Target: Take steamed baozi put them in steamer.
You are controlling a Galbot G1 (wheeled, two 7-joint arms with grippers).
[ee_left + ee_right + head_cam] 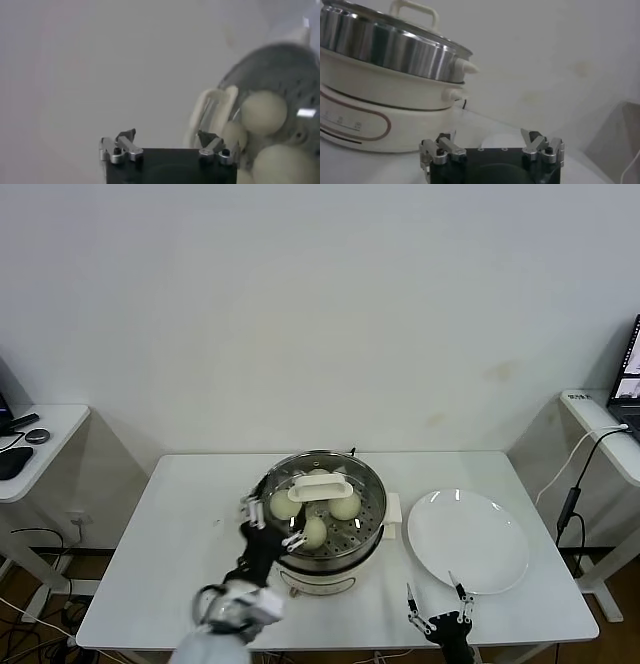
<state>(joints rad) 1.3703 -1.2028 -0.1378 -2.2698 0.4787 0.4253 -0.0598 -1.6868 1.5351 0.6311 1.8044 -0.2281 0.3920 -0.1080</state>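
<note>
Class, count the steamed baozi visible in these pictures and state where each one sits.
4, all inside the steamer under its glass lid: one left, one right, one nearest the robot, one at the far side, partly behind the lid's handle.

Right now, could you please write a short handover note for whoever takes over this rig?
Left claw: open, empty, at the steamer's near-left rim.
Right claw: open, empty, parked low near the front table edge by the white plate.
Four baozi show under the glass lid, which sits on the steamer.
The plate is bare.
Left: retract the left arm.

head view high overhead, wrist views close, sharing steamer (325, 514)
</note>
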